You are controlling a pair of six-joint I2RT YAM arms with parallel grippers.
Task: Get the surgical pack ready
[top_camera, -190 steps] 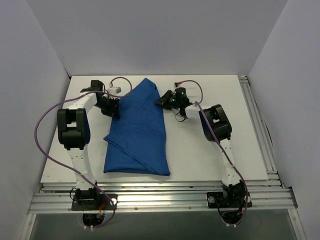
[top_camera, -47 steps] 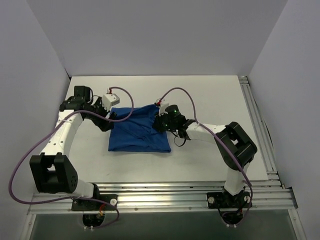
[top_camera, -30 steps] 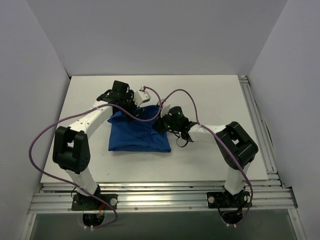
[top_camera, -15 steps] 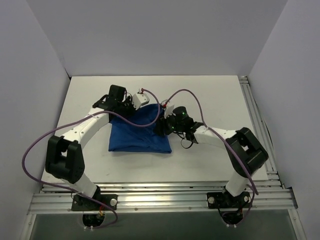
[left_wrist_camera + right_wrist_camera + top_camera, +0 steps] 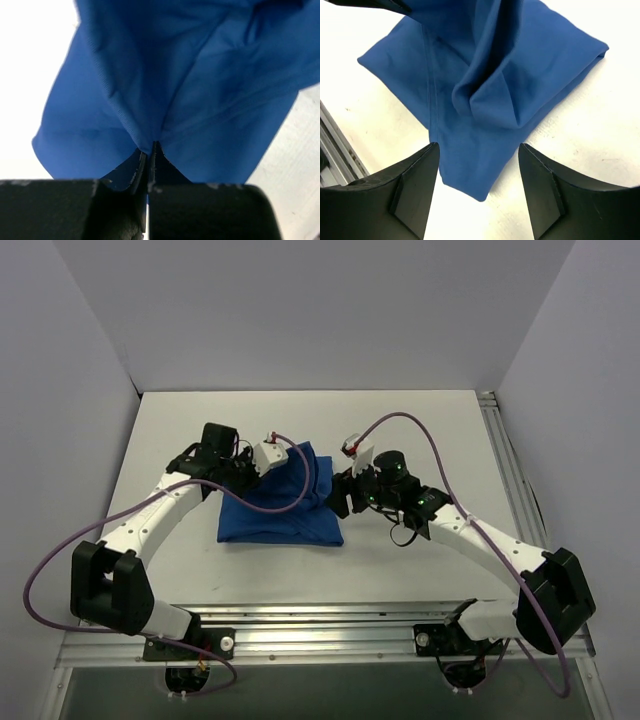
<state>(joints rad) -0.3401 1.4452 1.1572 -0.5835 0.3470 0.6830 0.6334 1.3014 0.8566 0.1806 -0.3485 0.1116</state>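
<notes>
The blue cloth (image 5: 280,520) is lying bundled in the middle of the table (image 5: 420,420), its long side running 9 to 3 o'clock from above. The left gripper (image 5: 150,147) is clamping a raised fold at the bundle's 12 o'clock edge. The right gripper (image 5: 477,146) is hanging spread and empty just beside the 3 o'clock corner, the cloth at its 9 o'clock.

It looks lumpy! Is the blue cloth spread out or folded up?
Folded: the blue cloth lies bunched in layers, left jaws pinching a ridge.
</notes>
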